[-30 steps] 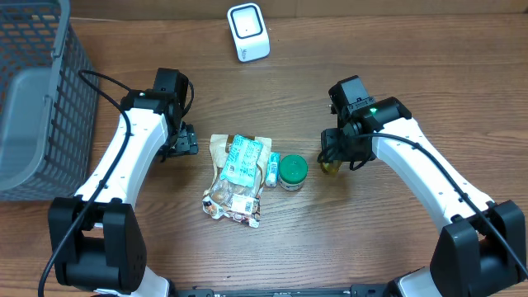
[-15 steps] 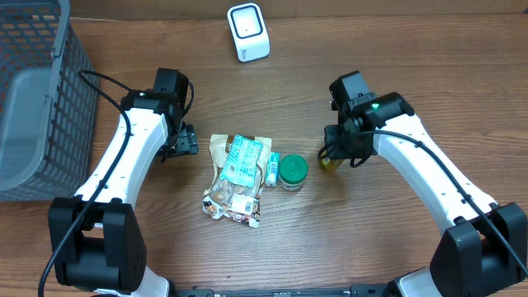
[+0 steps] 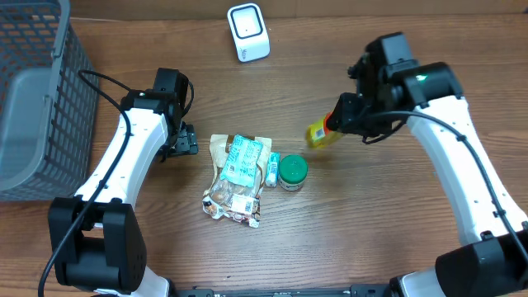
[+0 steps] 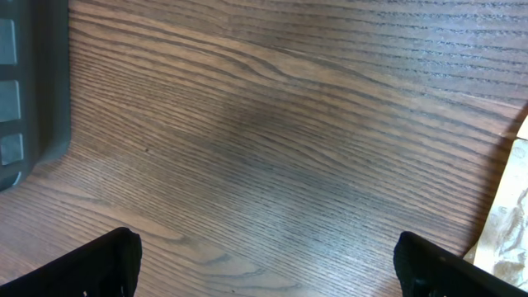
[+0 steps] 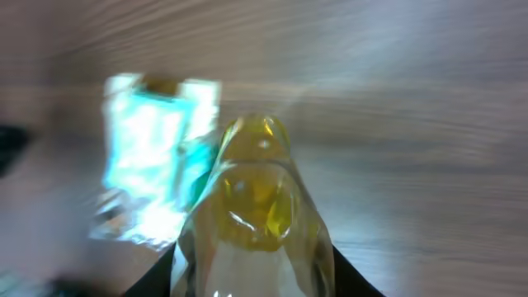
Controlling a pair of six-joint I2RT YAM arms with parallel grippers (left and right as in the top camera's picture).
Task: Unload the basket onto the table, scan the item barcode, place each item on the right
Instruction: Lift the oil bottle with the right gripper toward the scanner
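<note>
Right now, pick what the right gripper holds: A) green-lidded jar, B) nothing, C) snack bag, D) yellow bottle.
D: the yellow bottle sits clamped in the right gripper, while the green-lidded jar and snack bag lie on the table, apart from it.

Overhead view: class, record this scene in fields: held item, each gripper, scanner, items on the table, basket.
held item: yellow bottle
right gripper: shut on the yellow bottle
left gripper: open, holding nothing
scanner: white, at the far side of the table
on the table: snack bag, green-lidded jar
basket: grey, far left
</note>
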